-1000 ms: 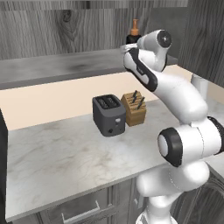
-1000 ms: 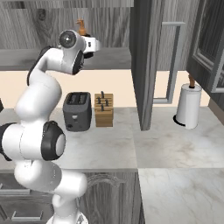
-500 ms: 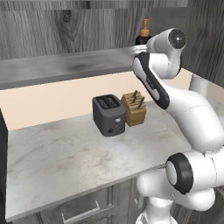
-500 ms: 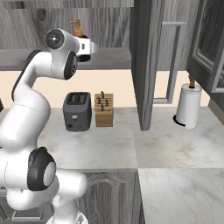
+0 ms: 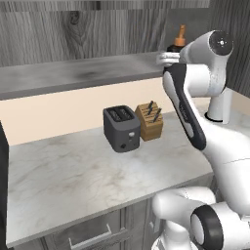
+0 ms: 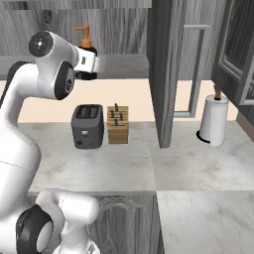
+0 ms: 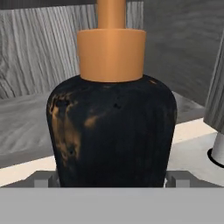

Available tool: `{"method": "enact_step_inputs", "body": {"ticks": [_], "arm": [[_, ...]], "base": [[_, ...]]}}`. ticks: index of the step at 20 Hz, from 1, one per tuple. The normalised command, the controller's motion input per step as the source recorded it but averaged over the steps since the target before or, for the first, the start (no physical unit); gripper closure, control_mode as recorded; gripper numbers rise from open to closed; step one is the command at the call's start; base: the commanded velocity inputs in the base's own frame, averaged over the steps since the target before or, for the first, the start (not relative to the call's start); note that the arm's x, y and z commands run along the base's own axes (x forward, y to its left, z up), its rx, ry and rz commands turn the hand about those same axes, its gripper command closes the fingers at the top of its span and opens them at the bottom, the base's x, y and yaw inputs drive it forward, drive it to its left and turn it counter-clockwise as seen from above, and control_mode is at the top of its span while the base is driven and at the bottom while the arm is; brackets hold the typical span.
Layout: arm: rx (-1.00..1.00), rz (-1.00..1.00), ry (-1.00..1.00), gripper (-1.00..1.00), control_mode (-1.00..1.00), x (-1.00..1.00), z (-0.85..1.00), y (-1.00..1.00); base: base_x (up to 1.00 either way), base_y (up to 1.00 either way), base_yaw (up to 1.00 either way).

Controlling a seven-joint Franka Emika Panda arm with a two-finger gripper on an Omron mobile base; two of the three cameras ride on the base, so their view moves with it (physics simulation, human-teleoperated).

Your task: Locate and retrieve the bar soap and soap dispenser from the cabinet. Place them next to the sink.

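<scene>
— Marble tabletop [image 5: 73, 176], pale with grey veining, runs under dark wood-grain wall panelling; what stands on it?

— Below the jaws [image 6: 93, 69], a boxy dark toaster [image 5: 121, 128] with a light wooden knife block [image 5: 150, 120] just beside it. Off to the jaws' far side, past the cabinet [image 6: 166, 69] door with its squared silver handle, a white paper-towel roll [image 6: 214, 120] stands upright.

— And the soap dispenser [image 7: 111, 127]?

— Squat, rounded, black with rusty orange scuffs, a cylindrical orange pump collar on top. It sits upright between the jaws, level with the grey shelf [image 5: 73, 75].

— Are the jaws clenched on it?

— The small grey fingertips [image 7: 177, 178] flank its base right at both sides; they look closed against the bottle.
</scene>
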Motion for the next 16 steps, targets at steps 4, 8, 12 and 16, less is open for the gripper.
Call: {"method": "enact_step_inputs", "body": {"ticks": [4, 8, 12, 16], "arm": [[0.03, -0.04, -0.06, 1.0, -1.0, -1.0, -0.08, -0.16], [0.0, -0.02, -0.02, 1.0, -1.0, -0.98, -0.2, -0.07], [-0.01, -0.04, 0.0, 1.0, -1.0, -0.99, -0.25, 0.0], [-0.08, -0.04, 0.0, 1.0, -1.0, -1.0, -0.63, 0.0]], "base": [[0.0, 0.0, 0.0], [0.0, 0.0, 0.0], [0.0, 0.0, 0.0], [0.0, 0.0, 0.0]]}}
